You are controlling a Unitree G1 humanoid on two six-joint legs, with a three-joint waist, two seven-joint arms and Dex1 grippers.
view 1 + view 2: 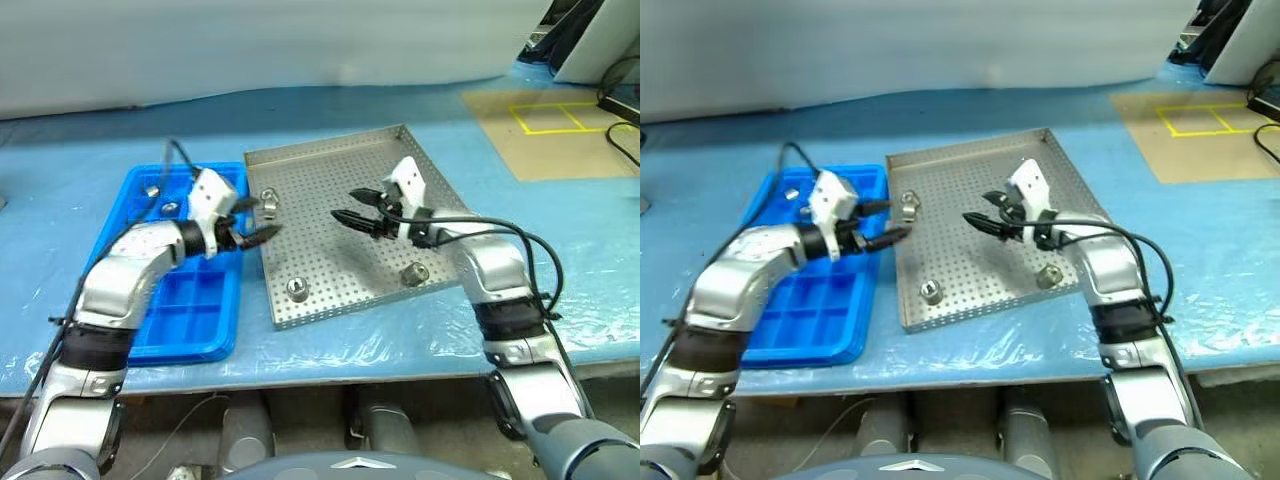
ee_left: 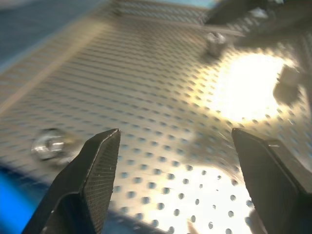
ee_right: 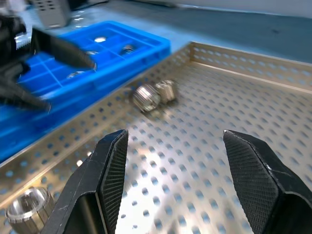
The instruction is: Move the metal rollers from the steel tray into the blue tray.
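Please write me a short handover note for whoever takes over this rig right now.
Left gripper: open, empty, at the steel tray's left rim.
Right gripper: open, empty, above the tray's middle.
Done: at least three metal rollers sit in the blue tray's far compartments.
Left: four rollers on the steel tray, two side by side near the far-left corner, one at the near-left, one at the near-right.

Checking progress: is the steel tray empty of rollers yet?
No. The steel tray holds four metal rollers: two together, one, one.
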